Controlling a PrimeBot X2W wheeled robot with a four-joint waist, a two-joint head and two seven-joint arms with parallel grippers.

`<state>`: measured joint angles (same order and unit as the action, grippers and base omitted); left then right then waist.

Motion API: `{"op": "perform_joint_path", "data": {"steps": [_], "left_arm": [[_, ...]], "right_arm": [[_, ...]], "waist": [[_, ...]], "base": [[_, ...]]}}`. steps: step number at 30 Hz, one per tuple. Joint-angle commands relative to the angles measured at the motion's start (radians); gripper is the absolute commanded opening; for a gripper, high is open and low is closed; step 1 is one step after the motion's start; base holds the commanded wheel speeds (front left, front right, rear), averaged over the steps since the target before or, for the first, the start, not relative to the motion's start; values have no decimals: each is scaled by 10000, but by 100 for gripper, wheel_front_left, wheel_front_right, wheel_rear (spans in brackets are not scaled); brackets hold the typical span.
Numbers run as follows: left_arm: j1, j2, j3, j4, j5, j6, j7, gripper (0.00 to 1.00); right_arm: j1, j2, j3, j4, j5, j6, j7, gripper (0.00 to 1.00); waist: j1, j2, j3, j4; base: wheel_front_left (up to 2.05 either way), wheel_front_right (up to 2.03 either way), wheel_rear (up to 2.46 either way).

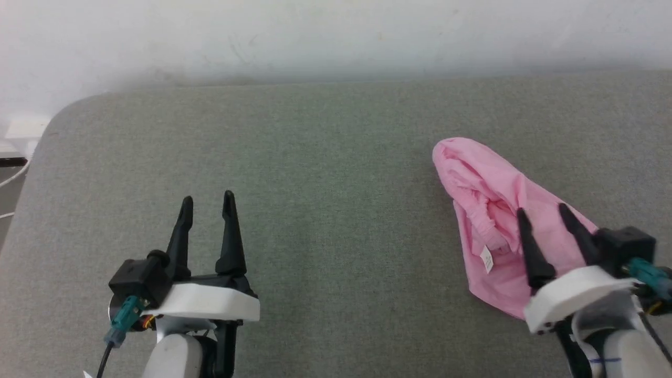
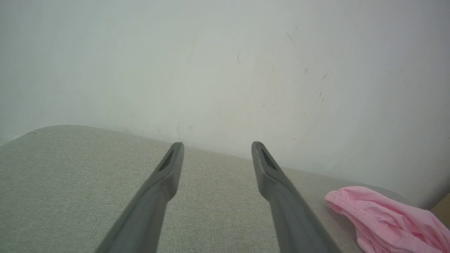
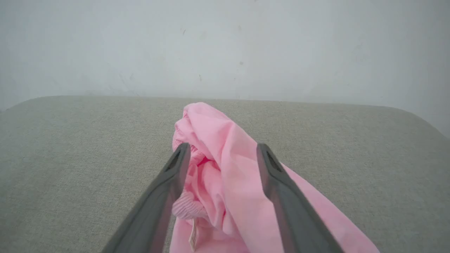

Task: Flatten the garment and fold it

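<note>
Grey woven fabric covers the tabletop [image 1: 325, 157], which runs back to a scuffed white wall [image 1: 336, 37]. At the lower left the left tool [image 1: 207, 202] sits over bare surface, fingers parted and holding nothing, well apart from the work. To the right lies the garment [image 1: 488, 184], a bunched pink heap with its gathered waistband [image 3: 188, 207] rolled inward and a white label [image 1: 486, 259] showing near the front. The right tool [image 1: 543, 210] is over the heap's near part, fingers spread either side of a raised fold and gripping nothing. I cannot tell whether the tips touch the cloth. The step in hand looks like a first pinch to open the heap. It should go best taking a single layer at the waistband rather than the thick ridge, lifting low, and bringing the left tool across to an opposite edge so the thin cloth spreads instead of dragging.
</note>
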<state>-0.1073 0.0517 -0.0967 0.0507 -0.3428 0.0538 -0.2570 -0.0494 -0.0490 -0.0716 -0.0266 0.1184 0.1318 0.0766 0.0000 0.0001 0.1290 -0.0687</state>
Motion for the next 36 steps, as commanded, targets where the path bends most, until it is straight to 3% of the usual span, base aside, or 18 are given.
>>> {"op": "perform_joint_path", "data": {"steps": [1, 10, 12, 13, 18, 22, 26, 30, 31, 32, 36], "left_arm": [[-142, -13, -22, 7, 62, 40, -47, 100], [-336, -13, -154, 25, 90, 85, -47, 100], [-345, -14, -180, 59, 69, 85, -47, 100], [-350, -14, -205, 73, 49, 86, -47, 100], [-316, -14, -278, 152, -28, 95, -47, 100], [-191, -14, -244, 203, -54, 104, -47, 100], [-85, -14, -185, 191, -47, 96, -47, 100], [11, -14, -134, 162, -33, 101, -47, 100], [40, -14, -119, 159, -29, 101, -47, 100], [73, -14, -113, 174, -25, 90, -47, 100], [205, -14, -72, 215, -9, 53, -47, 100]], "right_arm": [[-242, -13, 128, 31, -235, -11, 146, 100], [-2326, -13, 376, 1621, -1272, -11, 2994, 100], [-2689, -18, 270, 2125, -1467, -11, 3682, 20], [-2841, -31, 224, 2313, -1585, -11, 3920, 0], [-3194, -24, 845, 2630, -1211, -11, 4045, 0], [-2774, -57, 3151, 2088, 147, -11, 4226, 0], [-1999, -710, 5506, 1015, 1379, -11, 4871, 0], [-1140, -1558, 6634, 141, 2254, -11, 5610, 0], [-984, -1706, 6643, -25, 2331, -11, 5637, 17], [-848, -1837, 6585, -160, 2349, -11, 5602, 100], [-512, -2117, 6140, -770, 2348, -11, 5024, 100]], "waist": [[0, -1, 77, -44], [0, -1, 378, 421], [0, -1, 381, 535], [0, -1, 385, 601], [0, -1, 248, 829], [0, -1, 40, 918], [0, -1, -110, 950], [0, -1, -197, 920], [0, -1, -213, 896], [0, -1, -241, 872], [0, -1, -350, 755]], "base": [[0, 0, 0], [0, 0, 0], [0, 0, 0], [0, 0, 0], [0, 0, 0], [0, 0, 0], [0, 0, 0], [0, 0, 0], [0, 0, 0], [0, 0, 0], [0, 0, 0]]}}
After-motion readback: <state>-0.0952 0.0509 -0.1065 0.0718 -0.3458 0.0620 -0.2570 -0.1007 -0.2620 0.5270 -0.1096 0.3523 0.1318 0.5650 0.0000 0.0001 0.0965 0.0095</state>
